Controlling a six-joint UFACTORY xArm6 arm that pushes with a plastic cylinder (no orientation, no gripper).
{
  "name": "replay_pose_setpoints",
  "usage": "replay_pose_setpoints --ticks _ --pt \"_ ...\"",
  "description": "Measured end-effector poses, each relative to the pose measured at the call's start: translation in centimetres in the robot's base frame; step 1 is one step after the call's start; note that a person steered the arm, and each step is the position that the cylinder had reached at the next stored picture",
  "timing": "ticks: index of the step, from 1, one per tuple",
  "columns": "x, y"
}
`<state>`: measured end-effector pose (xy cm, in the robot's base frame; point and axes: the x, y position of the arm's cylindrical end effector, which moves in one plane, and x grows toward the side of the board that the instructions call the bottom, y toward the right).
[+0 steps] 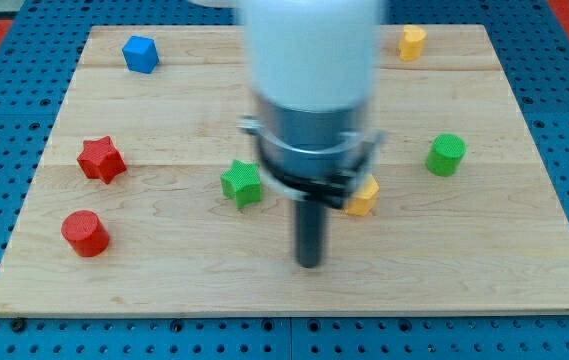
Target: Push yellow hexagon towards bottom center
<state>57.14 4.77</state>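
Note:
Two yellow blocks show. One yellow block [365, 198] lies near the board's middle, partly hidden behind my arm; its shape is unclear. Another yellow block [412, 42], heart-like, sits at the view's top right. My tip [309, 263] rests on the board below and left of the middle yellow block, a short gap away.
A green star [242, 183] lies left of my rod. A green cylinder [446, 154] is at the right. A red star [101, 159] and a red cylinder [85, 233] are at the left. A blue block [141, 54] is at the top left. The wooden board [504, 280] lies on a blue pegboard.

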Motion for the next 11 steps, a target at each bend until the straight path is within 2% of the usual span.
replay_pose_setpoints --ticks 1,2,3,5,6,7,8,9,11 --pt "0.1 8.8" --pt "-6.7 10.3" --pt "-10.4 7.5" --pt "-6.0 0.7" --pt "-5.8 -0.8" --pt "-10.3 1.8" --pt "-8.3 0.4" --pt "-6.7 -3.5" --pt "-5.2 -7.3"
